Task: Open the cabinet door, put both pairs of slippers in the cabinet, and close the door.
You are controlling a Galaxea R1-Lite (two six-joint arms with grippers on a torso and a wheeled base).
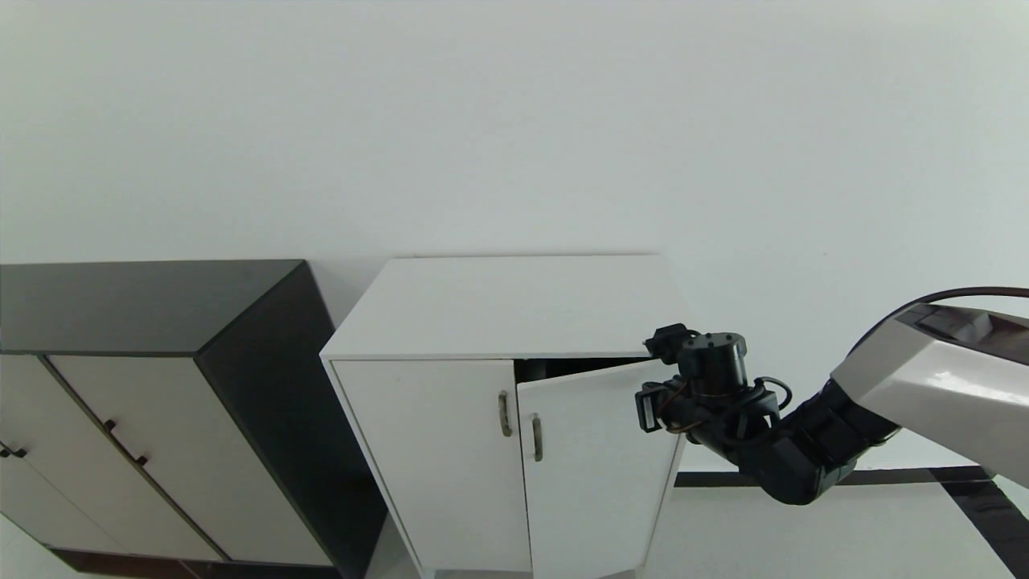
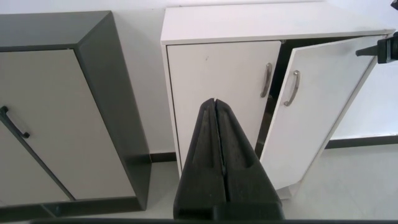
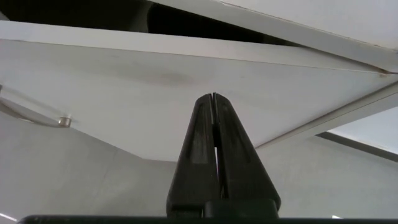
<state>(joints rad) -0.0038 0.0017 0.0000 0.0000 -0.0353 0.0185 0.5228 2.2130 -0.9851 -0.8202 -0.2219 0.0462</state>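
The white cabinet (image 1: 506,305) stands against the wall with its left door (image 1: 434,458) closed. Its right door (image 1: 595,466) stands slightly ajar, a dark gap showing along its top. My right gripper (image 1: 655,344) is shut and empty at the upper outer corner of that door. In the right wrist view the right gripper (image 3: 214,97) sits close against the door's white face (image 3: 155,93), with the door handle (image 3: 61,121) off to one side. My left gripper (image 2: 214,102) is shut and empty, held well back from the cabinet and facing its left door (image 2: 217,68).
A black cabinet with pale doors (image 1: 153,418) stands close to the left of the white one, a narrow gap between them. A dark floor strip (image 1: 884,476) runs along the wall at the right. The floor in front is light grey.
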